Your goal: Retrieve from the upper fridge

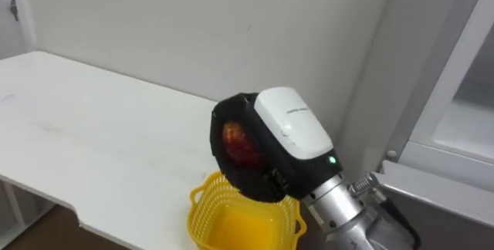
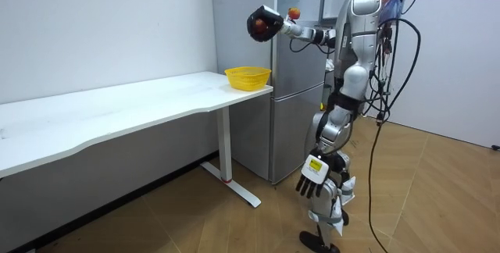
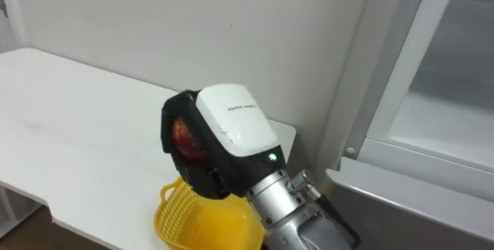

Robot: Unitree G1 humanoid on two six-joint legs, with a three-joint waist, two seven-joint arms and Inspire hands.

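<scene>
My right hand [image 1: 289, 130] is raised over the table's right end, its dark fingers curled round a red, roundish fruit [image 1: 238, 143]. The hand and fruit hang just above a yellow mesh basket [image 1: 202, 207] that stands at the table's corner next to the fridge. In the room view the same right hand [image 2: 264, 23] is stretched out at head height, above the basket [image 2: 248, 76]. My left hand [image 2: 312, 176] hangs low at my side with relaxed fingers and holds nothing.
The long white table [image 1: 93, 142] runs away to the left along a bare wall. The grey fridge [image 2: 297, 112] stands right beside the table's end, with its upper compartment [image 1: 463, 103] open. I stand in front of the fridge on the wooden floor.
</scene>
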